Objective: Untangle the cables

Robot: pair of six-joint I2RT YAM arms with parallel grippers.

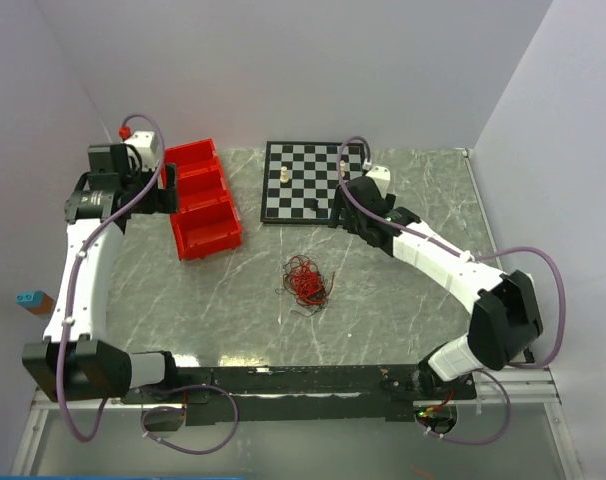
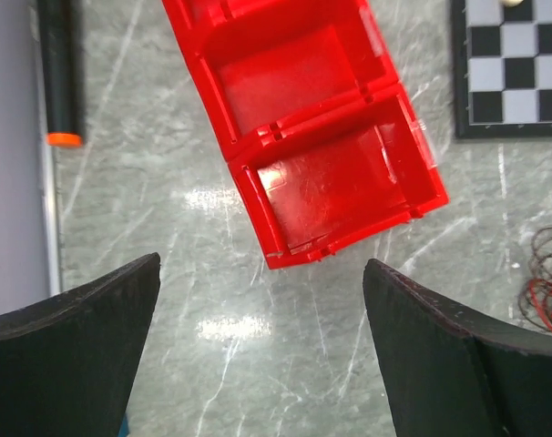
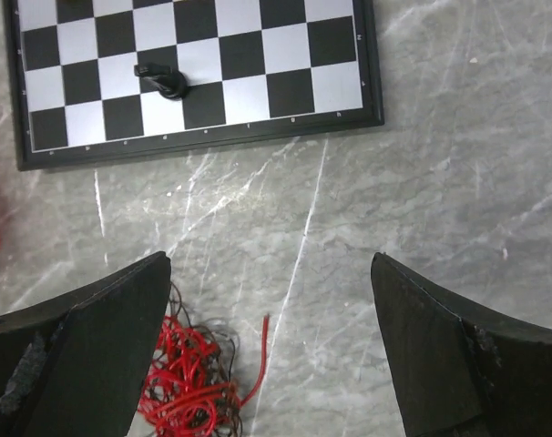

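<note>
The cables (image 1: 305, 281) are a small tangle of thin red and dark wires lying on the grey marbled table near its middle. In the right wrist view the cables (image 3: 189, 387) lie below, beside the left finger, with one red end sticking out. In the left wrist view their edge (image 2: 547, 284) shows at the far right. My left gripper (image 1: 169, 187) is open and empty, high over the table by the red bins. My right gripper (image 1: 341, 215) is open and empty, above the near edge of the chessboard, apart from the cables.
A red tray of bins (image 1: 203, 197) stands at the back left, also in the left wrist view (image 2: 331, 173). A chessboard (image 1: 313, 180) with two white pieces (image 1: 286, 175) and a fallen black piece (image 3: 162, 80) lies at the back. A black marker with an orange band (image 2: 59, 73) lies at the left.
</note>
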